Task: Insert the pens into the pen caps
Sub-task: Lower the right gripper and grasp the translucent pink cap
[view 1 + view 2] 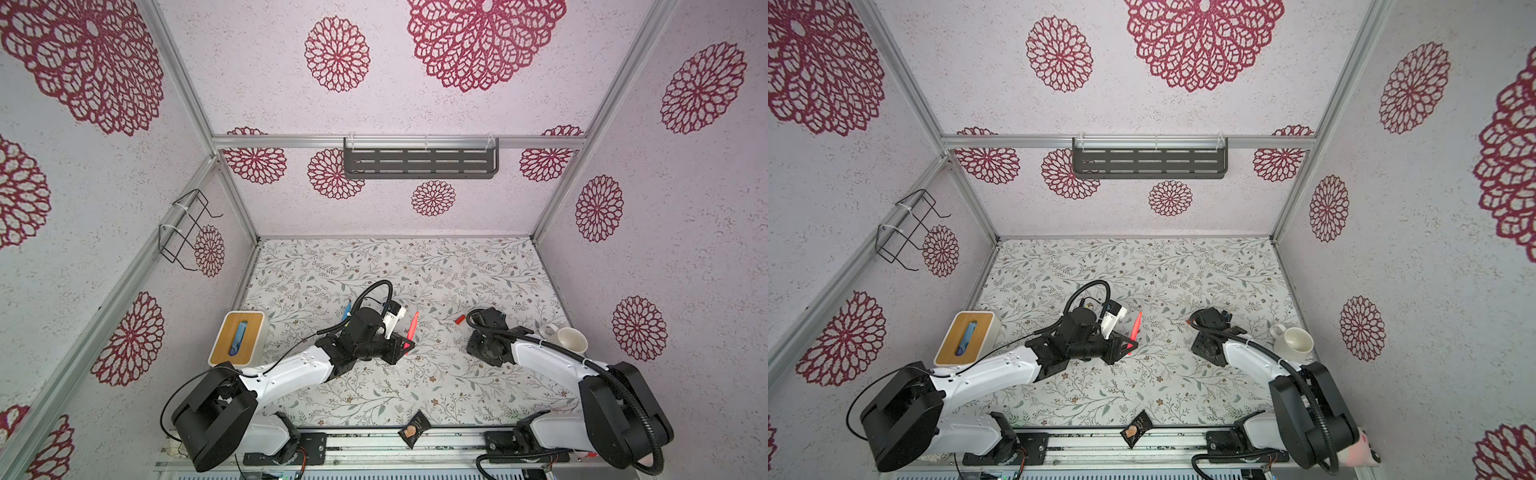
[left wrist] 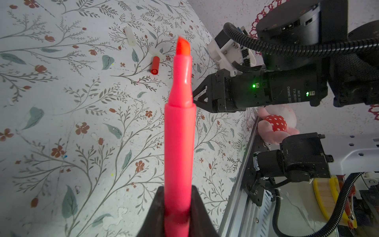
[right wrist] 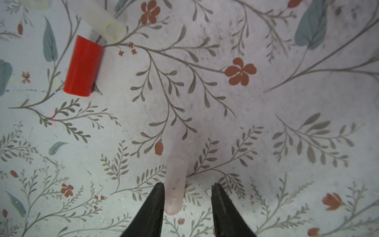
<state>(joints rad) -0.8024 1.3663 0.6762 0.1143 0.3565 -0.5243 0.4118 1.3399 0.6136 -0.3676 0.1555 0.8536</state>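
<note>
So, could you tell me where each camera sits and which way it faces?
Top views: high up, looking down at the table; left arm and right arm show.
Left wrist: looks along the pen in the left gripper; right gripper beyond.
Right wrist: looks down between its open fingers at a pale cap.
Both wrist views show the red cap.

Pale textured walls [image 1: 374, 104] printed with crimson rosettes are enclosing the cell on the left, far and right sides, with aluminium frame bars [image 1: 291, 142] running along their joints. A dark slotted shelf [image 1: 420, 163] is hanging from the far bar, and a black wire rack [image 1: 187, 230] is hanging on the left wall. A floral-printed tabletop [image 1: 415, 266] is lying under even, diffuse light, with a metal rail [image 1: 365, 455] bordering its near edge.
</note>
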